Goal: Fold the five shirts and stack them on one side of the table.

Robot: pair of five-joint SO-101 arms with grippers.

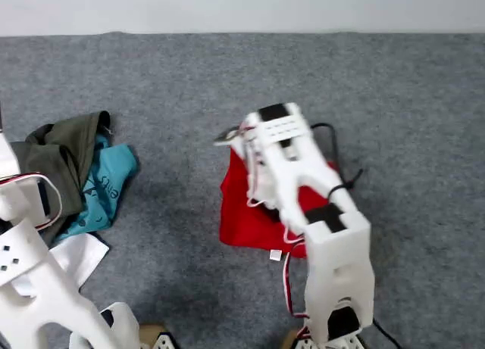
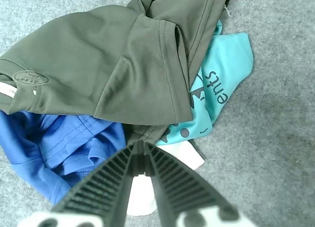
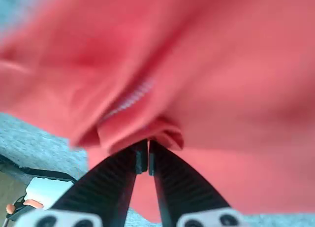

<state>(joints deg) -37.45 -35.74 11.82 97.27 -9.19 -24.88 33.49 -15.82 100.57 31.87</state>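
Red shirt [image 1: 246, 213]: in the middle of the grey table [image 1: 402, 99], mostly flat rather than bunched, a small white tag [image 1: 275, 254] at the near hem.
Right arm [image 1: 303, 190]: stretched over the red shirt in the high view, covering a wide strip of it; wrist end at the shirt's far corner.
Right gripper [image 3: 148, 155]: black fingers pressed together, clamped on a small pinched fold of the red shirt, as seen close up from the right wrist.
Pile of shirts: well apart from the red one, at the table's left side; olive shirt [image 1: 61, 152] on top, teal shirt [image 1: 110, 182] poking out beside and beneath it, white shirt [image 1: 79, 258] nearest the arm bases.
Blue shirt [image 2: 54, 148]: in the left wrist view, tucked under the olive shirt's edge, crumpled.
Left gripper [image 2: 142, 153]: ribbed fingers closed against each other, nothing visible between them, tips over the spot where olive hem and white shirt meet.
Left arm [image 1: 30, 288]: at the lower left corner of the high view, overlapping the white shirt and the pile's near edge.
Hard to make out: most of the red cloth in the right wrist view blurred. Left gripper well above the pile, not touching it.
Black cable [image 1: 333, 141]: looping beside the right arm, over the red shirt's far edge.
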